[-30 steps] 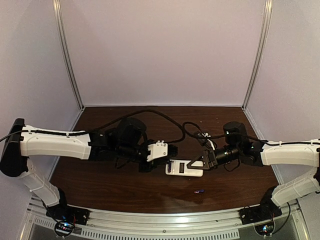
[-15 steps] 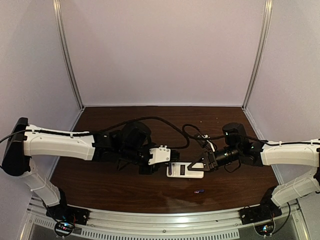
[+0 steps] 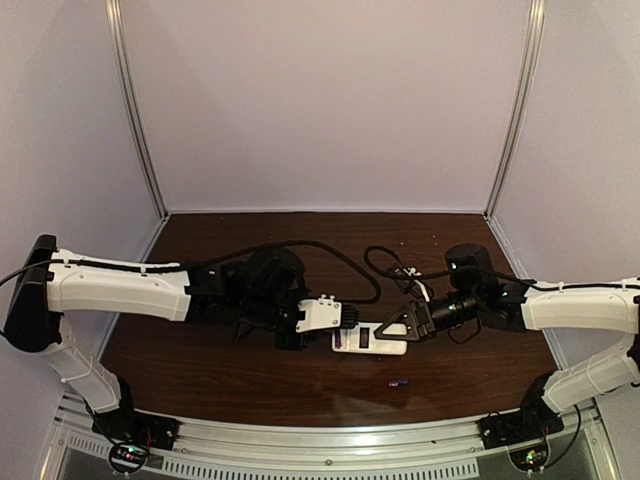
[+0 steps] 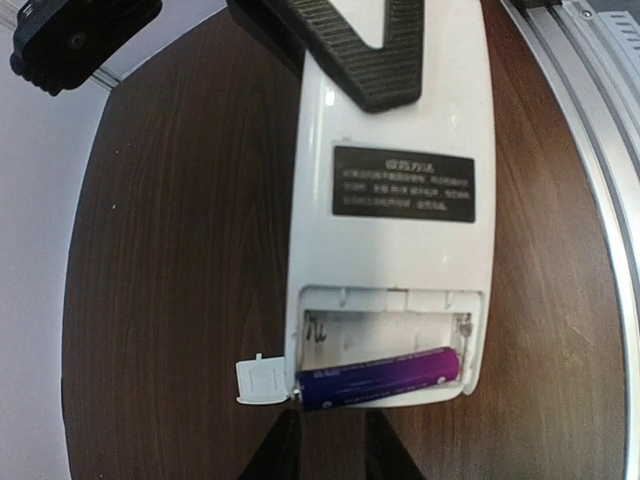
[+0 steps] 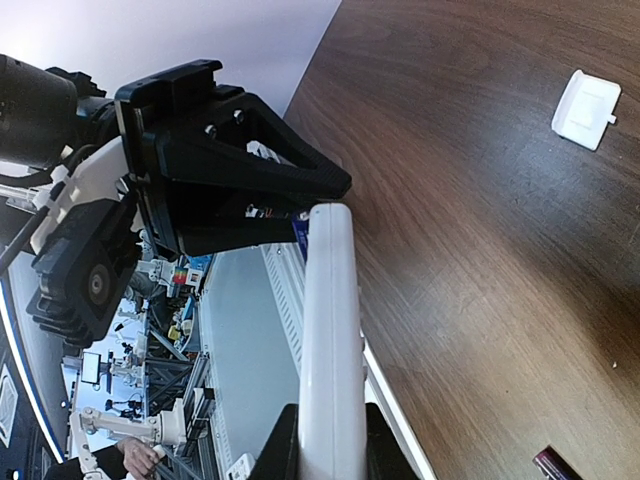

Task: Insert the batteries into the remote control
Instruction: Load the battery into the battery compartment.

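The white remote control [image 3: 372, 339] is held back up above the dark table, and in the left wrist view [image 4: 395, 230] its battery recess is open. One purple battery [image 4: 380, 378] lies slanted in the recess, its left end poking past the remote's edge. My left gripper [image 4: 332, 422] sits just short of that end, jaws a little apart with nothing between them; it also shows in the top view [image 3: 343, 320]. My right gripper [image 3: 398, 323] is shut on the remote's other end, seen edge-on [image 5: 330, 340] in its own view. The second battery [image 3: 400, 381] lies loose on the table.
The thin white cover piece [image 4: 262, 380] lies on the table, beside the recess in the left wrist view; it also shows in the right wrist view [image 5: 588, 108]. The table's metal front rail [image 3: 320, 455] runs close in front of the loose battery. Cables loop over the table behind both arms.
My left gripper has stayed at the remote's open end. The right gripper and the remote have stayed nearly still.
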